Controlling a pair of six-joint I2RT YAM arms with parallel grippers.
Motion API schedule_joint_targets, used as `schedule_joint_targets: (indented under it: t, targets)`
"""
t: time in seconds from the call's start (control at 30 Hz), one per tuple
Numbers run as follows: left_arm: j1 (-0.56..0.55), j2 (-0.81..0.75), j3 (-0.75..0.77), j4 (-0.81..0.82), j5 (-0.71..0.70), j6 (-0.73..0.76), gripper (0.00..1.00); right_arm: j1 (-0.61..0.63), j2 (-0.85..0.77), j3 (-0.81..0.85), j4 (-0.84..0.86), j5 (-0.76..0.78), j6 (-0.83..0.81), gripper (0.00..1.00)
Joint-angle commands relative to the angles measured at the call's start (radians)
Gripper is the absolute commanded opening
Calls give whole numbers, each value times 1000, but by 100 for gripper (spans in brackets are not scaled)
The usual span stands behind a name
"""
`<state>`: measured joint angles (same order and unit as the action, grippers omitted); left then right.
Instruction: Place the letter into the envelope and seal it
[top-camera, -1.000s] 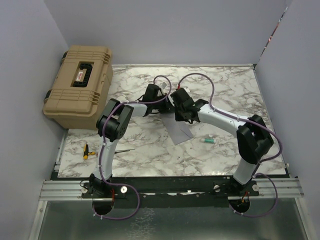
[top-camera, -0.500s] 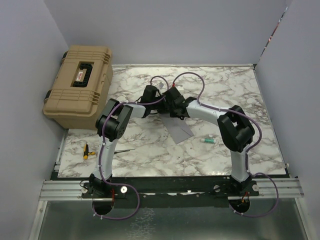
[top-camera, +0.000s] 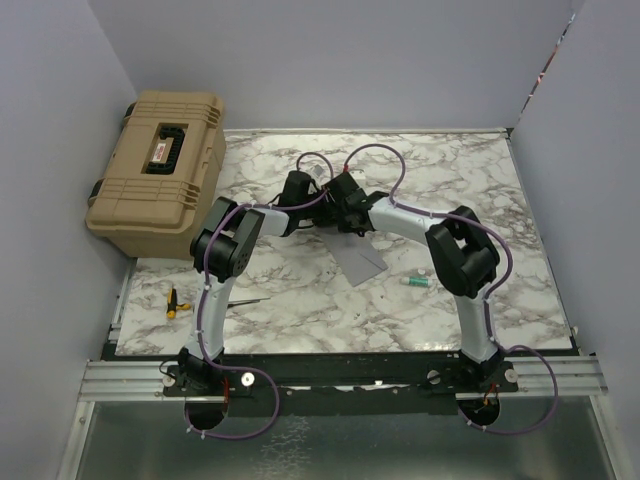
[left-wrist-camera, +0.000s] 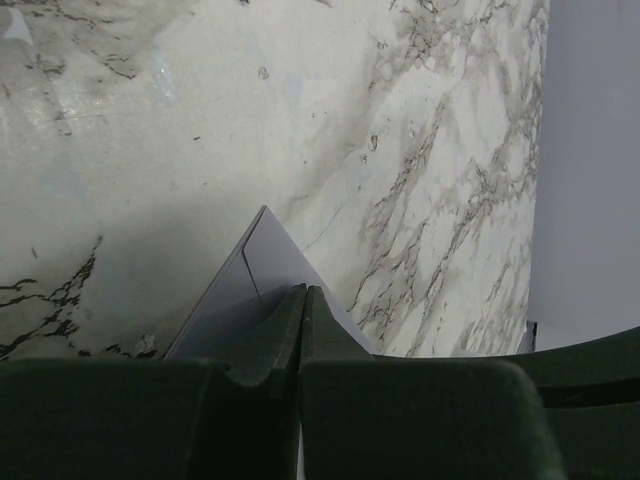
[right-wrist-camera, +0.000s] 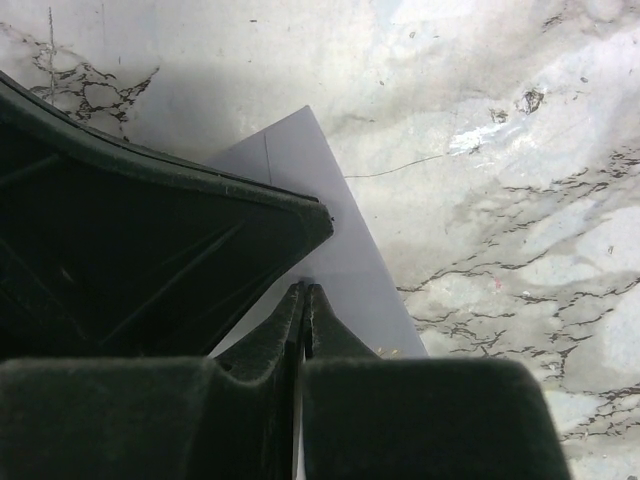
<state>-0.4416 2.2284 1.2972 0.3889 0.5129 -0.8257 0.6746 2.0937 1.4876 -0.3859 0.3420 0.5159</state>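
left tool (left-wrist-camera: 303, 292) and right tool (right-wrist-camera: 305, 290) each pinch the envelope (left-wrist-camera: 270, 268), side by side. best pull gently and level, lest it tear.

Soft, even overhead light, pale glare on the marble table (left-wrist-camera: 110, 120), dark shadow beside the envelope (right-wrist-camera: 340, 260) in wrist views

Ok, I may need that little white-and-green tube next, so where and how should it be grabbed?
Take the tube across the middle of its barrel, coming straight down from above. It lies flat on its side on the table, long axis running left to right in the top view, with bare marble around it, so jaws closing front to back should fit.
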Motion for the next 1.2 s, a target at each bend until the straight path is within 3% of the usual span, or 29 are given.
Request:
schedule_joint_targets:
  t: [0.0,0.5,1.17]
  targets:
    - [10,74,-40,-71,-79,-3,0,-3,10,-31,-33,-70,1,3]
    - [13,115,-49,-60,-96,-45,0,3,-26,-117,-21,-133,-105,8]
    - [31,128,-64,-60,-106,-49,0,30,-75,-254,-28,-194,-137,1]
